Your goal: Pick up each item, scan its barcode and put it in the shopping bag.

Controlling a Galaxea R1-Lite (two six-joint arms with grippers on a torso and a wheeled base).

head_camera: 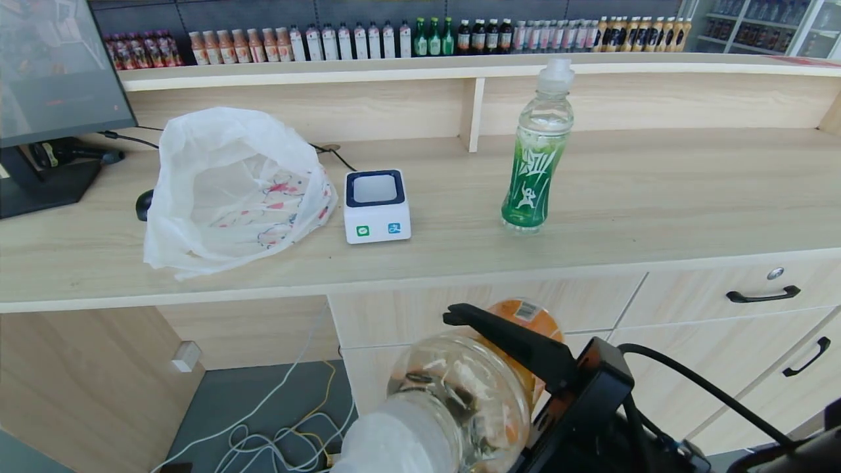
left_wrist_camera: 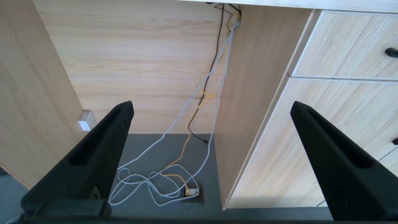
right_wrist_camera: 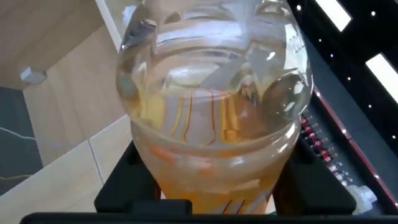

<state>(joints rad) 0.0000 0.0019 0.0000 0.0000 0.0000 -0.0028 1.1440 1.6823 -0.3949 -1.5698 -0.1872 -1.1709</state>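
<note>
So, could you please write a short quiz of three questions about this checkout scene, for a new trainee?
1. True or false: the green bottle lies on its side on the counter.
2. What does the right gripper hold? A) the green bottle B) an orange bottle C) nothing
3. What stands on the counter between the shopping bag and the green bottle?

Key: 1 false, it stands upright; 2 B; 3 the scanner.
</note>
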